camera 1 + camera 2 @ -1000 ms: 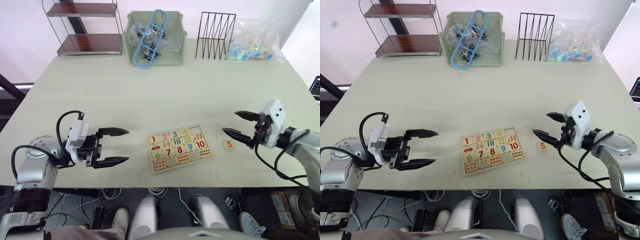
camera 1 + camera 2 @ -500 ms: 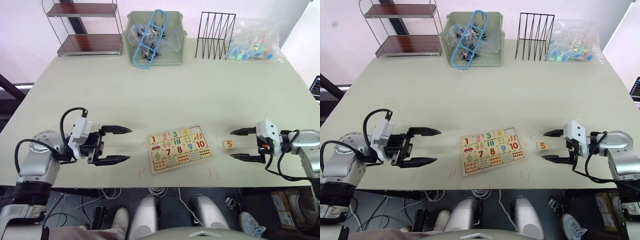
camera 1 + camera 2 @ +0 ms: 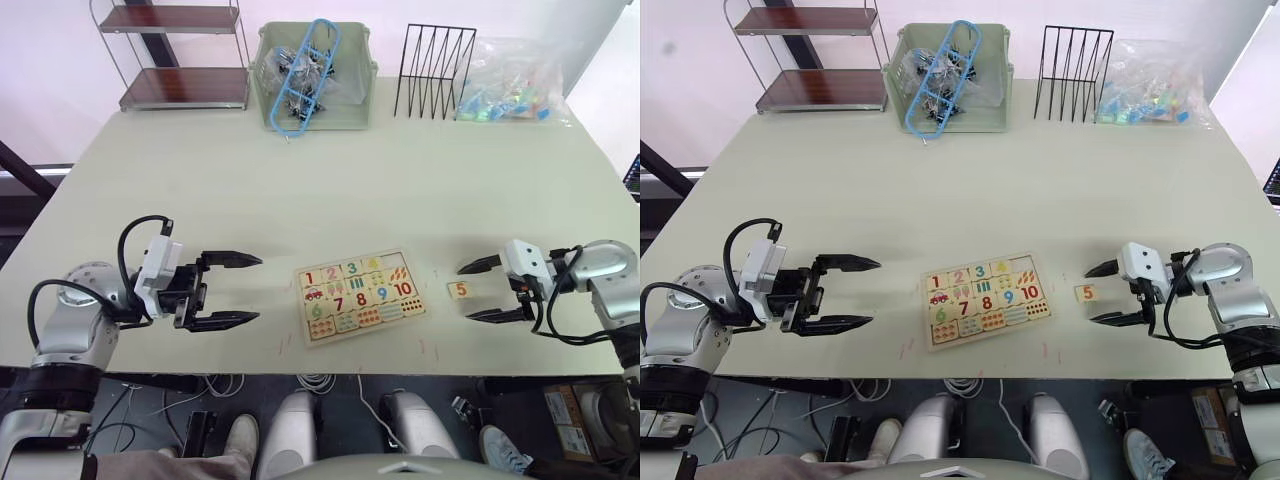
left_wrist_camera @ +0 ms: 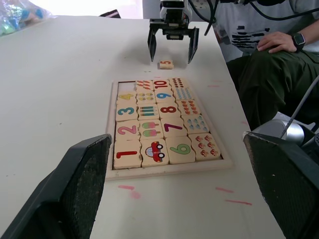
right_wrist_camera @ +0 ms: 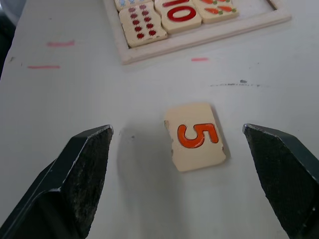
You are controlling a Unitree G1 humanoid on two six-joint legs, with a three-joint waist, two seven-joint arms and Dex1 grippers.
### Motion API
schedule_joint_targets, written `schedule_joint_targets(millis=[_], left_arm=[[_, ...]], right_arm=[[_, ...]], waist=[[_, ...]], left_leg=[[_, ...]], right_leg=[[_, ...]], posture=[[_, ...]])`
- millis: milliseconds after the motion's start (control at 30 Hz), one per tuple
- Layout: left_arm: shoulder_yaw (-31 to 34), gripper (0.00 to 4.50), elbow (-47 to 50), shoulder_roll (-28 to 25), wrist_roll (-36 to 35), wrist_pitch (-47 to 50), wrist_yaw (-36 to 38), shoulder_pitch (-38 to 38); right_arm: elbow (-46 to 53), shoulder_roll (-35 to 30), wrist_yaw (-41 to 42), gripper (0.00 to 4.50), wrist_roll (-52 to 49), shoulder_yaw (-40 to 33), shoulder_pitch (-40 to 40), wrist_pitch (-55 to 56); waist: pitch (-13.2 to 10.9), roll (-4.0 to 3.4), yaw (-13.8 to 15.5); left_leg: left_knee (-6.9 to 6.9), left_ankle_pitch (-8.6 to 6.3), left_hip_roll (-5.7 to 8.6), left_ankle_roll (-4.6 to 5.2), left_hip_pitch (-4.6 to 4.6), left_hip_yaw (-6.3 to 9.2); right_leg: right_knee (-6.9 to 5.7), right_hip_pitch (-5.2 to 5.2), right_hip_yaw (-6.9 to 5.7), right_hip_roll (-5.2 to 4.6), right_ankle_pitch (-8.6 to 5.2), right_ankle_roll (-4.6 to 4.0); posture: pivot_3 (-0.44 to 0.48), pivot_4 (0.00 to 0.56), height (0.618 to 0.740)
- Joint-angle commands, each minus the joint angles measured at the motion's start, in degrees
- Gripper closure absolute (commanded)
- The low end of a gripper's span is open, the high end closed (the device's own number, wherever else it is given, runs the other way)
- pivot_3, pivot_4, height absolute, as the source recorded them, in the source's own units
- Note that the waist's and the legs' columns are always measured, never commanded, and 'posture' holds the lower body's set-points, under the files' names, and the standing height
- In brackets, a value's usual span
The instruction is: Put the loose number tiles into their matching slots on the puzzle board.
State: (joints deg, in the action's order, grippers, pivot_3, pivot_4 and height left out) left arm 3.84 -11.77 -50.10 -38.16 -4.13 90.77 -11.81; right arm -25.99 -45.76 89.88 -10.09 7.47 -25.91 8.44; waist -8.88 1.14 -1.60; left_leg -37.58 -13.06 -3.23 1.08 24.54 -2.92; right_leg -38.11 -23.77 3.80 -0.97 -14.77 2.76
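Jaws spread, right gripper (image 5: 182,164) flanks pale tile (image 5: 196,136) printed orange 5.

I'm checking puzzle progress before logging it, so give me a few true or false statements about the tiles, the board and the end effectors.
1. The 5 tile lies on the table beside the puzzle board. True.
2. The right end effector is shut on that tile. False: it is open, with the tile between its fingers, untouched.
3. The left end effector holds a tile. False: it is open and empty.
4. Tiles 1 to 4 sit in the board. True.
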Motion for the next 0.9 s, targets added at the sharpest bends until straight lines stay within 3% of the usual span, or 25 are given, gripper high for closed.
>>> schedule_joint_targets(millis=[33, 700, 733, 800, 867, 900], left_arm=[[0.3, 0.0, 0.3, -1.1, -0.7, -0.8, 1.7, -0.1], [-2.0, 0.0, -1.8, -1.2, -0.6, -2.4, 1.7, -2.5], [-2.1, 0.0, -1.8, -1.2, -0.7, -2.5, 1.7, -2.4], [-2.2, 0.0, -1.7, -1.3, -0.8, -2.7, 1.7, -2.4], [-2.3, 0.0, -1.7, -1.4, -0.9, -2.8, 1.7, -2.4], [-2.3, 0.0, -1.7, -1.4, -1.0, -2.8, 1.7, -2.3]], right_arm=[[0.2, -0.7, 0.9, 0.12, -0.1, -0.2, 0.6, 1.2], [-5.0, 0.1, -2.9, 0.12, 2.3, 0.2, -0.2, 6.5], [-5.0, 0.1, -2.9, 0.5, 2.2, 0.2, -0.2, 6.5], [-5.2, 0.1, -2.8, 0.68, 2.2, 0.3, -0.2, 6.7], [-5.3, 0.0, -2.9, 1.39, 2.5, 0.4, -0.3, 6.8], [-5.4, -0.1, -2.9, 1.96, 2.6, 0.5, -0.4, 6.8]], waist=[[0.0, 0.0, 0.1], [0.0, 0.01, 0.8], [0.0, 0.01, 0.8], [0.0, 0.02, 0.8], [0.0, 0.02, 0.7], [0.0, 0.02, 0.7]], left_leg=[[0.0, 0.0, 0.0, 0.0, -0.01, 0.0], [-0.71, -0.01, -0.01, 0.0, -0.15, -0.01], [-0.71, -0.01, -0.01, 0.0, -0.15, -0.01], [-0.71, -0.01, -0.01, 0.01, -0.15, -0.01], [-0.72, -0.01, -0.02, 0.01, -0.16, -0.02], [-0.72, -0.01, -0.02, 0.01, -0.17, -0.03]], right_leg=[[0.0, 0.0, 0.0, 0.0, 0.0, 0.0], [-0.61, 0.17, 0.02, -0.01, -0.12, -0.19], [-0.63, 0.17, 0.02, -0.01, -0.12, -0.18], [-0.64, 0.17, 0.02, -0.01, -0.12, -0.18], [-0.65, 0.17, 0.02, -0.01, -0.12, -0.18], [-0.66, 0.17, 0.02, -0.01, -0.12, -0.18]], posture=[[0.0, 0.15, 0.74], [0.0, 0.15, 0.74], [0.0, 0.15, 0.74], [0.0, 0.15, 0.74], [0.0, 0.15, 0.74], [0.0, 0.15, 0.74]])
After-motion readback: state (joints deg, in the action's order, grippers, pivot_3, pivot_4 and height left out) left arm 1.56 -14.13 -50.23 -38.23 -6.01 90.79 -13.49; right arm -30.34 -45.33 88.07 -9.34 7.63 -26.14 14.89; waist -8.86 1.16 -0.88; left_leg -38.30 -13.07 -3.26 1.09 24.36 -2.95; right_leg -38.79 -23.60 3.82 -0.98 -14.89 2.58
